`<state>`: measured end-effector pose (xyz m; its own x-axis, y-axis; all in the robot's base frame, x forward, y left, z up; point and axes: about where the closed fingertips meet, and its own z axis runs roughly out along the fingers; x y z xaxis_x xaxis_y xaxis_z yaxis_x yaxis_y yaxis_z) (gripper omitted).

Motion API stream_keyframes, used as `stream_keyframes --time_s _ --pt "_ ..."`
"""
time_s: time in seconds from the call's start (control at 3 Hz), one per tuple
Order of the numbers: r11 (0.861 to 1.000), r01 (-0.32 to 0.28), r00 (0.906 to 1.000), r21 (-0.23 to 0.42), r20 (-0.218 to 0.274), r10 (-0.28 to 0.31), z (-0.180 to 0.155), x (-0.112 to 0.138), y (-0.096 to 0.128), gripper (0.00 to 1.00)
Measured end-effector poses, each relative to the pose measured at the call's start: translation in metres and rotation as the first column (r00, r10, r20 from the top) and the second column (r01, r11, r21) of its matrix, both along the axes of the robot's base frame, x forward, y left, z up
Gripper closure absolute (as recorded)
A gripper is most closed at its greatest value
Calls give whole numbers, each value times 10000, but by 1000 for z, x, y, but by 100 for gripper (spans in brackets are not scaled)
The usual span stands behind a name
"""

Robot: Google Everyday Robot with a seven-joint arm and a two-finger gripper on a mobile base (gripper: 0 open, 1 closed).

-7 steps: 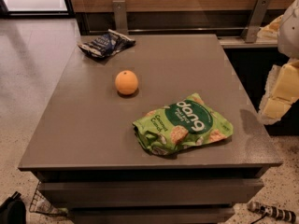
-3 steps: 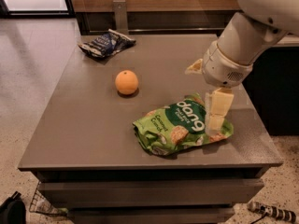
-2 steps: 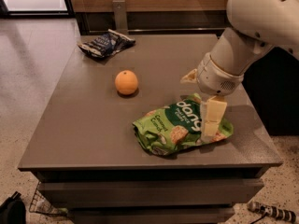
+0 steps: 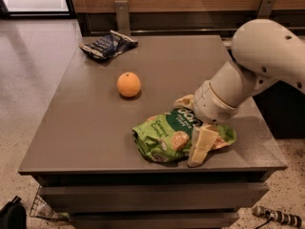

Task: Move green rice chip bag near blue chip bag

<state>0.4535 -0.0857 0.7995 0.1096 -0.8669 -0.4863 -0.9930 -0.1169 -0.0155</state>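
The green rice chip bag (image 4: 164, 135) lies crumpled near the front right of the grey table (image 4: 90, 128). The blue chip bag (image 4: 107, 44) lies at the table's far left corner, well apart from the green bag. My gripper (image 4: 193, 128) is down on the right half of the green bag, one cream finger (image 4: 201, 146) lying over the bag near the front edge and the other (image 4: 183, 101) behind it. The white arm comes in from the right and hides part of the bag's lettering.
An orange (image 4: 128, 84) sits on the table between the two bags. A wooden wall with metal brackets (image 4: 121, 13) runs behind the table. A dark object (image 4: 12, 216) and a wire basket (image 4: 43, 206) lie on the floor at the front left.
My arm has swung in from the right and lowered onto the green bag. The gripper has moved down and toward the front edge. The bags and the orange stay in place.
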Motion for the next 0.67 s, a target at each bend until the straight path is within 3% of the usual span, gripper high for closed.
stream_keyframes --time_s 0.67 --pt "10000 -24 10000 -50 2 25 3 0 0 59"
